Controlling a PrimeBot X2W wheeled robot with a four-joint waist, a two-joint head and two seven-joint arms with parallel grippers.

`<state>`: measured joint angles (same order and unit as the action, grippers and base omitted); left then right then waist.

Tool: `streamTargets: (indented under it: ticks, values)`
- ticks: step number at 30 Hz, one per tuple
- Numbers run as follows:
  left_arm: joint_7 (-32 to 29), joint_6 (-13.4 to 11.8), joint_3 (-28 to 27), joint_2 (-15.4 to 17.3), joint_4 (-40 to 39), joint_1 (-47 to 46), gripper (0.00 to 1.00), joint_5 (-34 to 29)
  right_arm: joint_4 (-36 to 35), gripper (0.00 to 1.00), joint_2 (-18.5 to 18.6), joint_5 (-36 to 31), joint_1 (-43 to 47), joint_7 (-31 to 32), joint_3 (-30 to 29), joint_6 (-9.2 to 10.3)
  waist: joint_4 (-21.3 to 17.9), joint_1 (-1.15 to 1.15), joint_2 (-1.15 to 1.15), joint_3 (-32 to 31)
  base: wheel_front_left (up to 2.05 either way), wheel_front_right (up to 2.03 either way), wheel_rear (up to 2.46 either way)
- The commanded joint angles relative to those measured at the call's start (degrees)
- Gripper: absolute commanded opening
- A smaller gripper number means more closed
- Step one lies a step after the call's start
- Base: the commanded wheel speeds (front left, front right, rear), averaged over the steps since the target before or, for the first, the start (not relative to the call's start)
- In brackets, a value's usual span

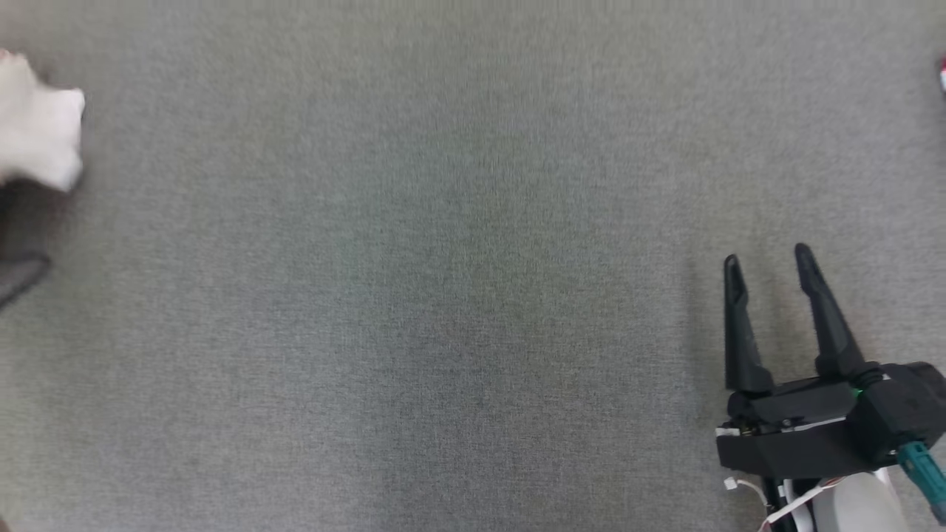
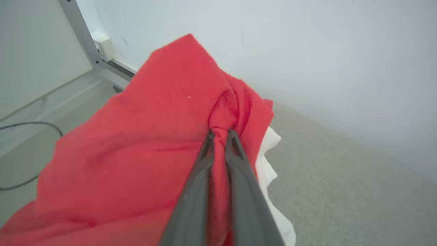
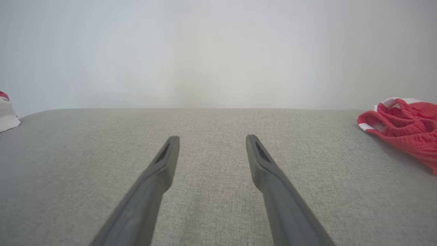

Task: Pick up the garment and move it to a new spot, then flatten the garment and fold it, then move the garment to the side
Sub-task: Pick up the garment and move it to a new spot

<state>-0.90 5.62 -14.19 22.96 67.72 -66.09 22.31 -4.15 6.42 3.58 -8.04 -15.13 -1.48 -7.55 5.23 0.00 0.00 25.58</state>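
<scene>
At the grey surface's (image 1: 443, 295) left edge, left gripper (image 2: 221, 132) pinches the red garment (image 2: 136, 136); right gripper (image 1: 767, 255) open, empty. Moving, flattening, folding not yet done.

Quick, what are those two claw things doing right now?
Left gripper: closed on the soft red cloth garment.
Right gripper: open, holding nothing.

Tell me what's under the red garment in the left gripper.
White fabric peeks out below the red garment pinched by the left gripper; the red cloth covers the rest, so its extent is hidden.
</scene>
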Motion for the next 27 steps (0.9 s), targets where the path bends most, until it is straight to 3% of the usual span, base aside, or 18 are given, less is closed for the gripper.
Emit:
streamTargets:
  ticks: [1, 6, 12, 18, 27]
  values:
    - [2.1, 0.5, 0.6, 0.8, -1.3, -1.4, 0.00, -0.3, 0.5, 1.00, -0.6, 0.4, 0.7, 0.0, 0.4, 0.15, -0.2, 0.00, 0.00, -3.6, 0.00, 0.00, 0.00]
    - [6.3, 1.5, 2.9, 0.5, -5.5, -4.7, 0.00, -0.3, 1.7, 1.00, -1.6, 1.0, 1.7, 0.0, 0.3, 0.15, -0.9, 0.00, 0.00, -7.4, 0.00, 0.00, 0.00]
    - [7.8, 1.8, 8.1, -2.6, -13.2, -7.0, 0.00, 1.5, 2.7, 1.00, -2.6, 1.7, 2.9, 0.0, -0.1, 0.15, -1.8, 0.00, 0.00, -10.5, 0.00, 0.00, 0.00]
    - [6.6, 1.9, 15.7, -5.0, -25.1, -5.0, 0.00, 5.2, 3.9, 1.00, -3.4, 2.5, 3.6, 0.0, 0.4, 0.15, -4.7, 0.00, 0.00, -13.2, 0.00, 0.00, 0.00]
    - [1.8, 1.5, 21.8, -10.1, -41.4, 0.5, 0.00, 7.4, 5.5, 1.00, -3.6, 5.8, 4.6, 0.0, 0.6, 0.15, -11.3, 0.00, 0.00, -14.5, 0.00, 0.00, 0.00]
